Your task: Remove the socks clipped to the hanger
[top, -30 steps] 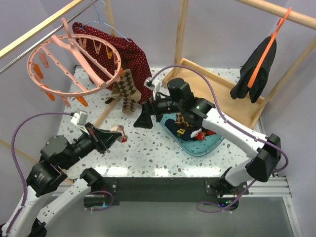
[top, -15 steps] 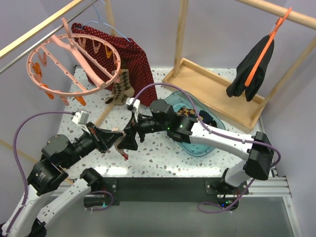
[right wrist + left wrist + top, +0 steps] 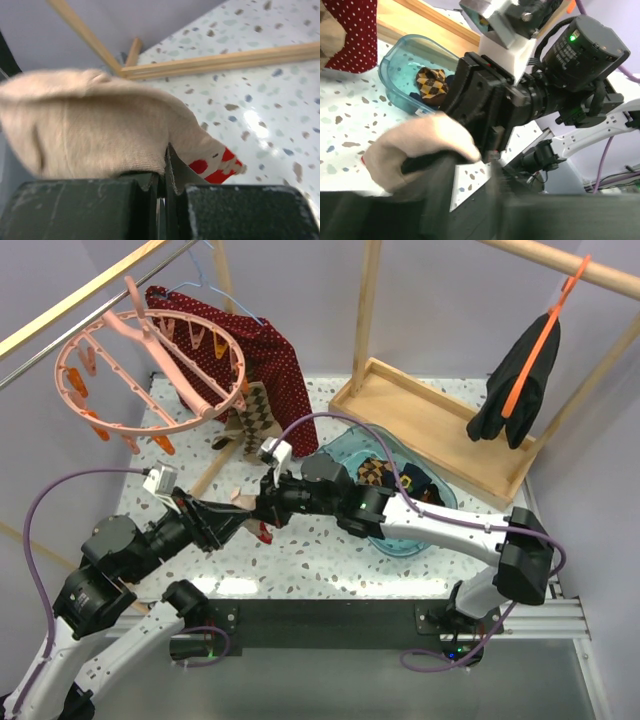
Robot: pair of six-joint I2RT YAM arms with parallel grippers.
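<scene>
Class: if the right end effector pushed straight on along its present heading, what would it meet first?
Beyond the beige sock pinched in the right end effector, it would meet the left end effector, which faces it head-on. The gap looks slight, though depth is unclear.

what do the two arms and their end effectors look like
The left arm and right arm have white links and black cylindrical joints, each with a looping purple cable running to a white wrist camera. The left end effector and right end effector are black and blocky.
</scene>
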